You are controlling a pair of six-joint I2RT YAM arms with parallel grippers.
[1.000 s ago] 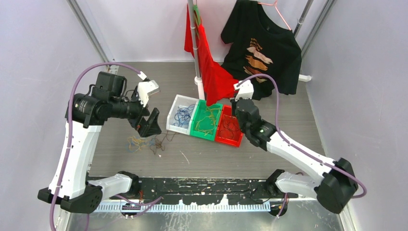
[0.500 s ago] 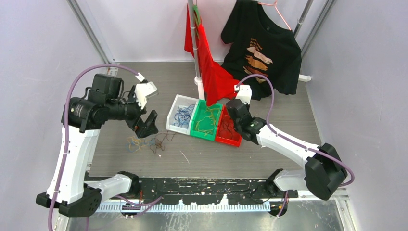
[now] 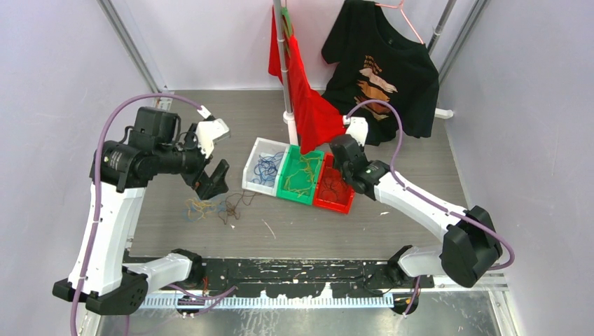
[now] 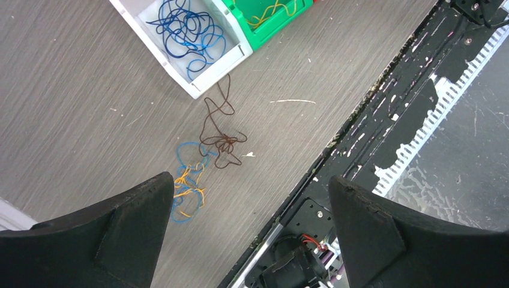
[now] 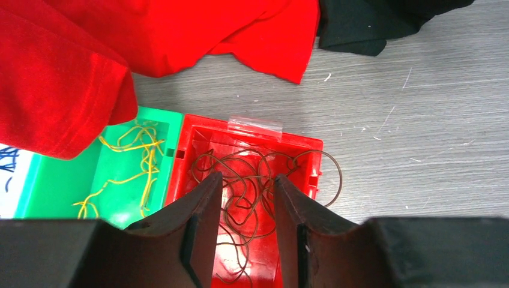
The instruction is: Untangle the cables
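A loose tangle of cables lies on the table (image 3: pixel 210 207). In the left wrist view it shows as a brown strand (image 4: pixel 221 141) next to a blue and yellow knot (image 4: pixel 187 193). My left gripper (image 3: pixel 213 182) hangs above this tangle, wide open and empty (image 4: pixel 251 179). Three bins hold sorted cables: white with blue ones (image 4: pixel 187 33), green with yellow ones (image 5: pixel 141 150), red with brown ones (image 5: pixel 259 157). My right gripper (image 3: pixel 341 170) is over the red bin (image 5: pixel 252 135), fingers a little apart and holding nothing (image 5: pixel 247 187). One brown loop hangs over the red bin's right wall.
A red cloth (image 3: pixel 308 105) hangs from a white pole (image 3: pixel 284 63) and drapes over the back of the bins. A black T-shirt (image 3: pixel 382 70) hangs at the back right. The black base rail (image 3: pixel 301 269) runs along the near edge.
My right gripper has come down toward the red bin. My left gripper has shifted slightly left above the tangle.
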